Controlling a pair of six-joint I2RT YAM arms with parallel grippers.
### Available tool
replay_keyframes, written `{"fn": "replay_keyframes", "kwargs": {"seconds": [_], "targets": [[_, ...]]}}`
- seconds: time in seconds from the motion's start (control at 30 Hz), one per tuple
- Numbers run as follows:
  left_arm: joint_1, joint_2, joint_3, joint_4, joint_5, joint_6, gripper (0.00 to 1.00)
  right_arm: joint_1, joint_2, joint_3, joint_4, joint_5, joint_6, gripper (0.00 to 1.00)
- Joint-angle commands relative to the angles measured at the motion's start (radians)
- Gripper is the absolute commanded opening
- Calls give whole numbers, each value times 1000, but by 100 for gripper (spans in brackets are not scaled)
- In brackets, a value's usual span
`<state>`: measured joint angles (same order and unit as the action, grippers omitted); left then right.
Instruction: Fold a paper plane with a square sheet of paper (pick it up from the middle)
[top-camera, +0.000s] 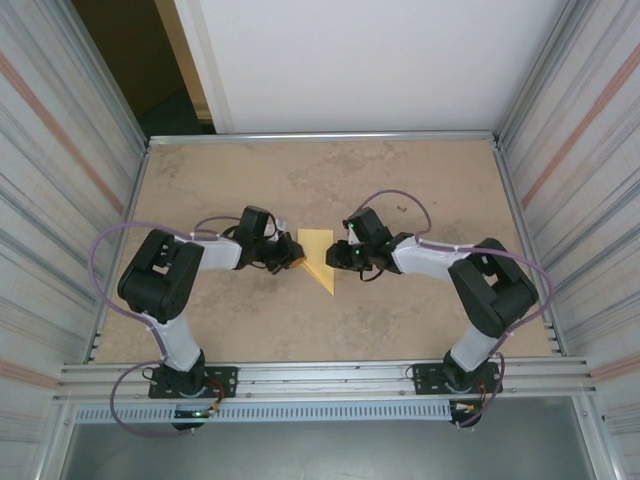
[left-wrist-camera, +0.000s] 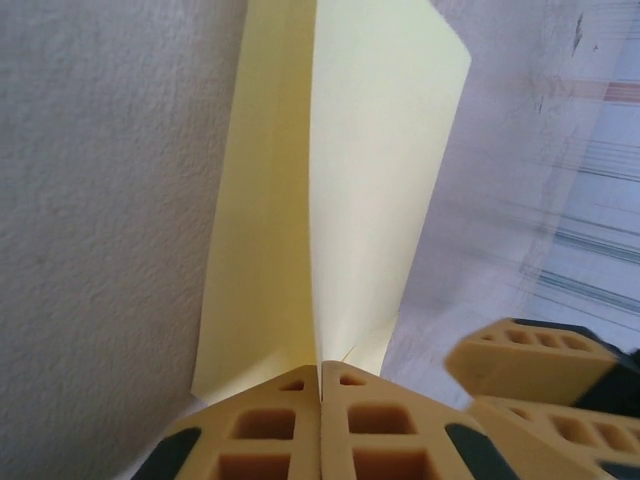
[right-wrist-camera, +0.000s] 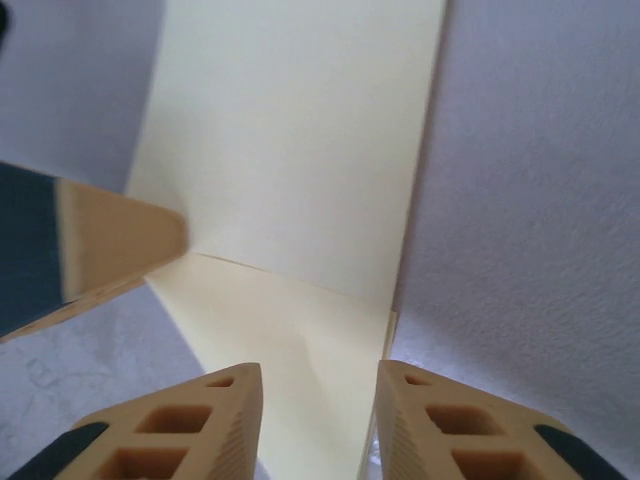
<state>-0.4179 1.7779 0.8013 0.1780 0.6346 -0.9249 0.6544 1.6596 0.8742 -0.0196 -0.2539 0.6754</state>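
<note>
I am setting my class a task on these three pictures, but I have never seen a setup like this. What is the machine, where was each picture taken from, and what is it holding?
The machine is two robot arms bolted at the near edge of a table. The overhead picture looks down on both, with the left arm on the left and the right arm on the right. The other two pictures come from a small camera on each wrist, looking out past that arm's own gripper. Between the arms is a folded pale-yellow paper. The left gripper is shut, pinching the paper at its fold. The right gripper has its jaws apart, with the paper running between them.
</note>
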Motion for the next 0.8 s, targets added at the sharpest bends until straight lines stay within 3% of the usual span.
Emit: {"fn": "replay_keyframes", "kwargs": {"seconds": [0.0,0.3,0.43,0.77], "targets": [[10,-79,-20,-38,-66,-28,7,19,-82,-14,-8,99,-122,39],[-5,-162,-31,-123,-231,-158,7,161,-78,-18,33,299,-359,43],[-23,-164,4,-177,-265,-154,8,220,-15,9,73,321,-442,41],[-42,-134,62,-235,-251,-158,8,255,95,61,86,317,-475,39]]}}
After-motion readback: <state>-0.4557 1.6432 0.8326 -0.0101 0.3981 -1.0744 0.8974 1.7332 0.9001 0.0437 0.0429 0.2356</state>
